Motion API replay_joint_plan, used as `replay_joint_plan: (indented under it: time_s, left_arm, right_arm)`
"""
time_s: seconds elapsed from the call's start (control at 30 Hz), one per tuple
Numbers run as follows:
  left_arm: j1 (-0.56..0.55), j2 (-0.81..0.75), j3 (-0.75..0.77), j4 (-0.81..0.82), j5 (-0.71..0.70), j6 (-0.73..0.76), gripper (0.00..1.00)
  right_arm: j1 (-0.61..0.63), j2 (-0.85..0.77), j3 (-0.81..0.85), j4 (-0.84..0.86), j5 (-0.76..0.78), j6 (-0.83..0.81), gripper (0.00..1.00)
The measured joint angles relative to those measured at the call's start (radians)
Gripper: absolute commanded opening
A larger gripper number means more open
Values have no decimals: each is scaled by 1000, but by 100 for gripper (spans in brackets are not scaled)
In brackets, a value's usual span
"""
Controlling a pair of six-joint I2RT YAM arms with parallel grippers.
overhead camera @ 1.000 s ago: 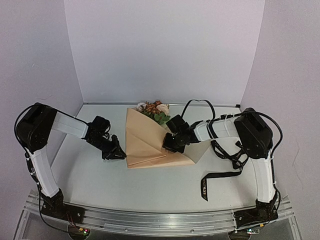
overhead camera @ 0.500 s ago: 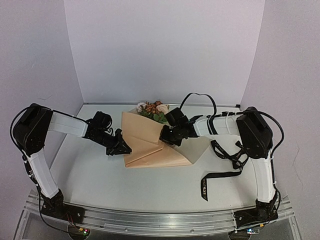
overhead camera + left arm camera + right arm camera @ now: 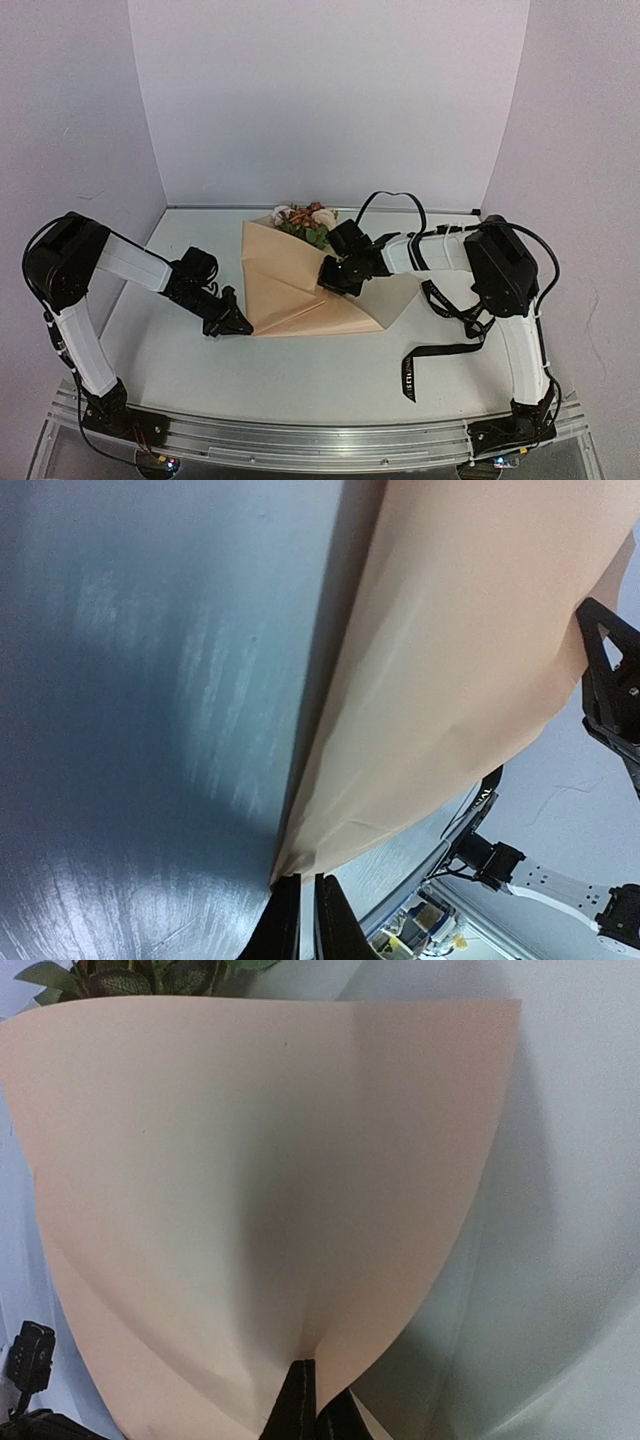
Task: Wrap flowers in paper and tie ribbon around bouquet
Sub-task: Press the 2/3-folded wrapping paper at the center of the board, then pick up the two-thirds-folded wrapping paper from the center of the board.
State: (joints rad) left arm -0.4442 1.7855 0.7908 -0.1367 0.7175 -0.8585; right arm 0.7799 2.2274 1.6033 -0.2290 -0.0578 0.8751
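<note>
Nearest to us, the black ribbon (image 3: 436,351) with light lettering lies flat on the grey tabletop (image 3: 200,365). It is to the near right of the paper (image 3: 290,295) and does not touch it. It makes one sharp bend, and its farther part runs under the right arm.

The left claw (image 3: 236,326) is low over the tabletop, at the near left corner of the paper. In the left wrist view its fingers (image 3: 335,935) stand very narrow, with only a thin slit between them. The pointed corner of the paper meets their tips, but we cannot tell if the corner is really pinched.

The paper is a tan sheet folded over itself, with clear creases, and it is wider at its near end. The right claw (image 3: 335,283) is at the right side of the paper, closed tight on its edge. In the right wrist view the sheet bends in a soft curve away from this claw.

At the far end of the paper the flowers (image 3: 305,218) show above its edge: cream and orange-brown blooms with green leaves.
</note>
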Motion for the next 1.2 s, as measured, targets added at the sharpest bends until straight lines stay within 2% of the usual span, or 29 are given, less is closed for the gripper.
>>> replay_joint_plan:
  time_s: [0.17, 0.3, 0.47, 0.67, 0.77, 1.0, 1.2]
  left_arm:
    - [0, -31, 32, -103, -25, 29, 12]
    - [0, -35, 137, -156, -30, 58, 13]
    - [0, -2, 277, -124, 0, 74, 13]
    - [-20, 153, 385, -67, 53, 74, 13]
    - [-55, 216, 414, -60, 74, 72, 13]
    - [-129, 297, 469, -20, 121, 48, 13]
    - [-154, 354, 534, -3, 142, 37, 13]
  right_arm:
    - [0, 0, 14, -8, 0, -14, 11]
    - [0, 0, 14, -25, 1, -26, 17]
    - [0, -5, 12, -43, 1, -41, 37]
    - [0, -109, -65, -81, 19, -46, 61]
    - [0, -219, -155, -95, 26, -35, 69]
    - [6, -479, -477, -54, 24, 40, 72]
    - [47, -565, -738, 64, 11, 146, 74]
